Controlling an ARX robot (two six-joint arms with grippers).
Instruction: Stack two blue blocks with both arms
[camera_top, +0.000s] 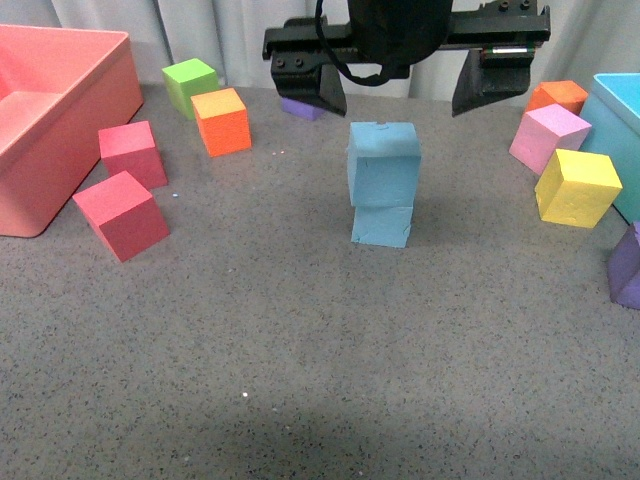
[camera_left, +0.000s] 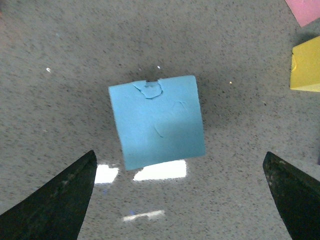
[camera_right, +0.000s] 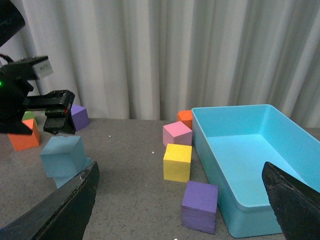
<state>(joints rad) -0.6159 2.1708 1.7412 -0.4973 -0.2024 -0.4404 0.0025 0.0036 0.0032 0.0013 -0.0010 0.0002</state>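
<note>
Two sky-blue blocks stand stacked at the table's middle: the top block (camera_top: 384, 163) sits slightly twisted on the lower block (camera_top: 381, 225). My left gripper (camera_top: 400, 100) hangs open just above and behind the stack, touching neither block. In the left wrist view it (camera_left: 180, 157) looks down on the top block (camera_left: 157, 122), which lies between and ahead of the spread fingers. My right gripper (camera_right: 180, 167) is open and empty, off to the right and out of the front view. Its view shows the stack (camera_right: 62, 155) and the left arm (camera_right: 30, 100).
A salmon bin (camera_top: 60, 110) stands at the left, with two red cubes (camera_top: 122, 215), a green cube (camera_top: 190, 85) and an orange cube (camera_top: 222, 121) near it. At the right are pink (camera_top: 548, 137), yellow (camera_top: 577, 187), orange (camera_top: 558, 96) and purple (camera_top: 628, 265) cubes by the turquoise bin (camera_top: 615, 110).
</note>
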